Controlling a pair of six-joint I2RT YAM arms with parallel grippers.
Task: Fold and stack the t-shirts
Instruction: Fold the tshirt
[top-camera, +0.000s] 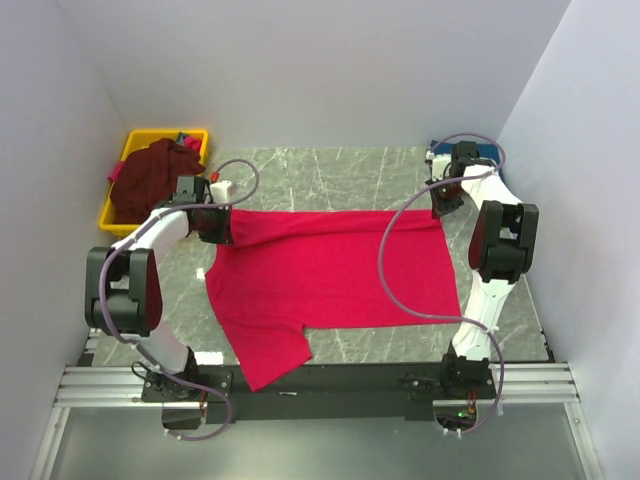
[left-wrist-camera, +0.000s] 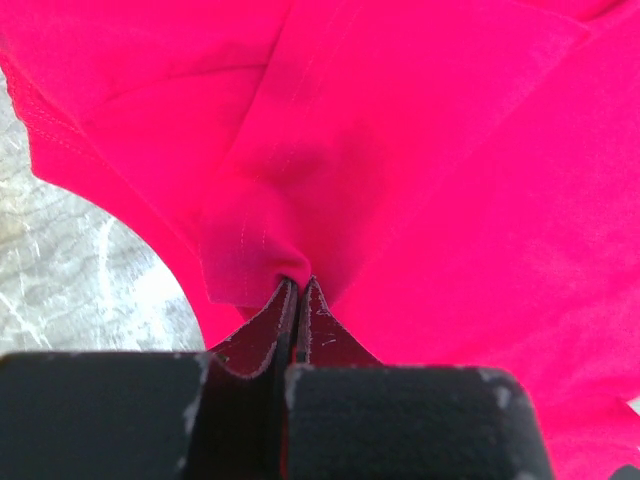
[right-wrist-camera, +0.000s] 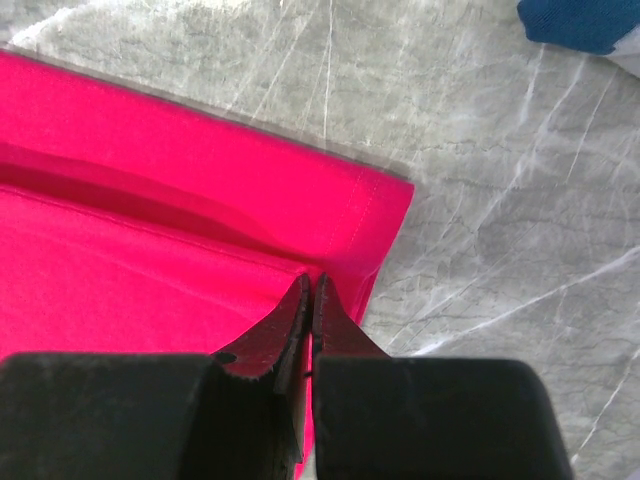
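Note:
The crimson-red t-shirt (top-camera: 330, 280) lies spread across the middle of the table, one sleeve hanging toward the near edge. My left gripper (top-camera: 218, 222) is shut on a bunched fold of the shirt's far left part (left-wrist-camera: 270, 230). My right gripper (top-camera: 442, 203) is shut on the shirt's far right hem corner (right-wrist-camera: 340, 215), which is doubled over. The dark maroon t-shirt (top-camera: 150, 180) lies heaped in a yellow bin. A bit of blue cloth (top-camera: 485, 152) shows at the far right, also in the right wrist view (right-wrist-camera: 580, 22); I cannot tell whether it is the navy tee.
The yellow bin (top-camera: 195, 136) stands at the far left corner by the wall. A small white object (top-camera: 222, 187) sits beside my left arm. White walls close the table on three sides. The grey marble tabletop (top-camera: 340, 170) shows beyond the shirt.

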